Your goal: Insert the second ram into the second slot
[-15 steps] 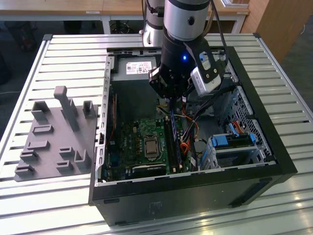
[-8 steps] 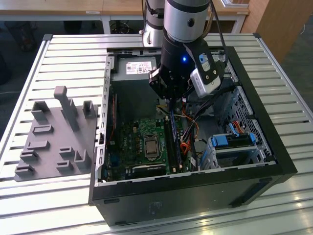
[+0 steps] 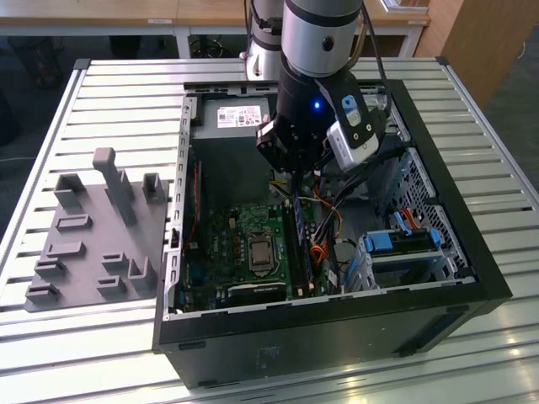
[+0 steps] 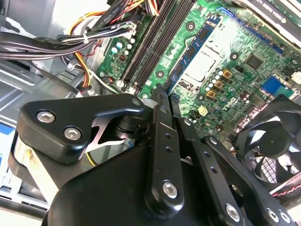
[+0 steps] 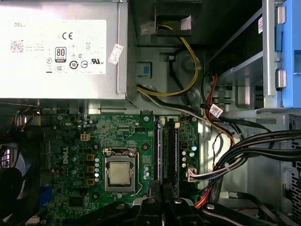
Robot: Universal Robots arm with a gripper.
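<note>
Second ram (image 4: pixel 192 57), a blue stick, is held in the gripper above the motherboard (image 5: pixel 70 141) slots, extending beyond the fingers (image 4: pixel 160 125), which are sitting pressed together; a white printed power-supply label (image 5: pixel 56 44) is lying farther beyond.

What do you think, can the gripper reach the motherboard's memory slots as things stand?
Probably yes. The gripper hangs just above the memory slots in the open case, and the cable bundle runs beside them, not across them.
</note>
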